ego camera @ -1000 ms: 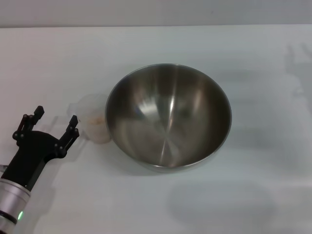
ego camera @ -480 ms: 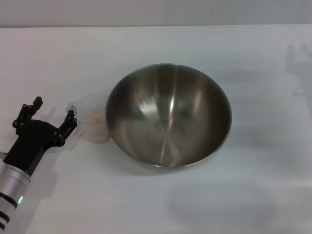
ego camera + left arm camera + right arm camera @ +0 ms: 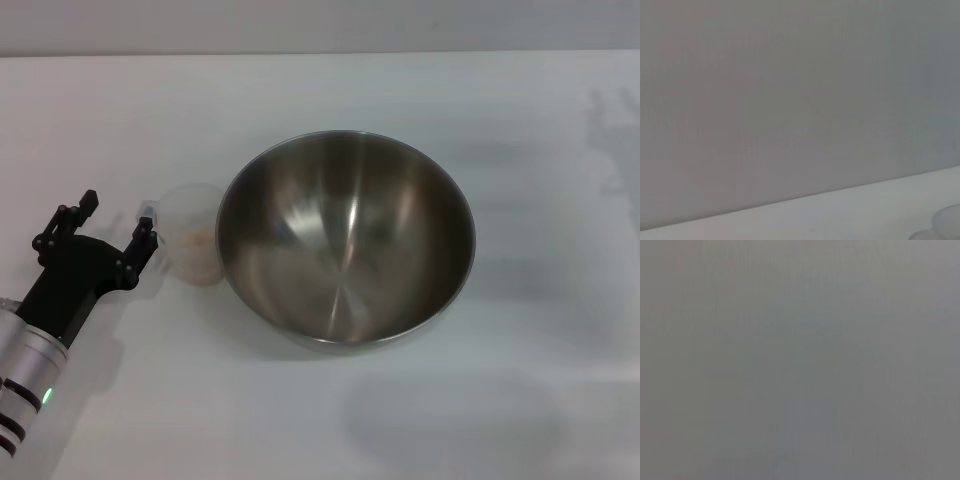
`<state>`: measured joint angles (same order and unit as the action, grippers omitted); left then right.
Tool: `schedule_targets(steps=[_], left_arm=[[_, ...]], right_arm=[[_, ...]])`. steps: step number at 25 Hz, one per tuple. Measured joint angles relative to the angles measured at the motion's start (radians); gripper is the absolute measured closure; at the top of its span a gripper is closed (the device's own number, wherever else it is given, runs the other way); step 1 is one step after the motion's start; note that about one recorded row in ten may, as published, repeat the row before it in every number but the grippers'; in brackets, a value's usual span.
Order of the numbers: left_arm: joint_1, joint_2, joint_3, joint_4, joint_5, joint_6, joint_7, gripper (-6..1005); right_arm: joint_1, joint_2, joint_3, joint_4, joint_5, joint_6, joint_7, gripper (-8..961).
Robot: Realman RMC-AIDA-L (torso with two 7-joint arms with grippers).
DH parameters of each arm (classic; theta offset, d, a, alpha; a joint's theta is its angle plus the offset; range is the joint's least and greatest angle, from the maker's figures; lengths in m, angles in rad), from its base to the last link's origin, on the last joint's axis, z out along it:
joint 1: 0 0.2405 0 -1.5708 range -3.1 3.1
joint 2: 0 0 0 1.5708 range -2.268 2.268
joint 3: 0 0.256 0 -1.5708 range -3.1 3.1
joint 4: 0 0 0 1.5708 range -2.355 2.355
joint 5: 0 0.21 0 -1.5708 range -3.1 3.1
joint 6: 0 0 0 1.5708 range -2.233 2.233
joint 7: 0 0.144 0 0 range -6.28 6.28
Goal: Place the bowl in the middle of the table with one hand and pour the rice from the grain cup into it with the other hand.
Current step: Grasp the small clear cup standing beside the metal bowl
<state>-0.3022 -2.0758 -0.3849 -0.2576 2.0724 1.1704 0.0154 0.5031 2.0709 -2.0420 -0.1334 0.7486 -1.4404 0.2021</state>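
The stainless-steel bowl [image 3: 346, 238] stands upright in the middle of the white table [image 3: 520, 400]; its inside shows no grains. The transparent grain cup [image 3: 194, 245] stands right against the bowl's left side, with a little pale rice [image 3: 197, 240] in it. My left gripper [image 3: 118, 222] is open just left of the cup, its near fingertip [image 3: 146, 235] close to the cup's small handle, not gripping it. A corner of the cup [image 3: 946, 222] shows in the left wrist view. My right gripper is out of view; the right wrist view shows only plain grey.
The table's far edge [image 3: 320, 53] meets a grey wall. A faint shadow lies on the table at the far right [image 3: 615, 140].
My left gripper has moved forward and a little right toward the cup, still open. The bowl has not moved; the cup has shifted slightly toward the table's far edge.
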Motion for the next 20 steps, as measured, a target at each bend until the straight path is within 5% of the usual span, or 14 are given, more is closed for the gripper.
schedule_targets(steps=[3, 11, 20], left_arm=[[0.003, 0.0, 0.0, 0.0, 0.0, 0.0, 0.002, 268], [0.001, -0.001, 0.0, 0.0, 0.001, 0.0, 0.011, 466], [-0.007, -0.001, 0.0, -0.004, 0.005, 0.011, 0.014, 821]], right_arm=[[0.0, 0.0, 0.0, -0.001, 0.0, 0.002, 0.0, 578], [0.0, 0.0, 0.0, -0.003, 0.0, 0.012, 0.0, 574], [0.0, 0.0, 0.0, -0.001, -0.004, 0.012, 0.0, 570]])
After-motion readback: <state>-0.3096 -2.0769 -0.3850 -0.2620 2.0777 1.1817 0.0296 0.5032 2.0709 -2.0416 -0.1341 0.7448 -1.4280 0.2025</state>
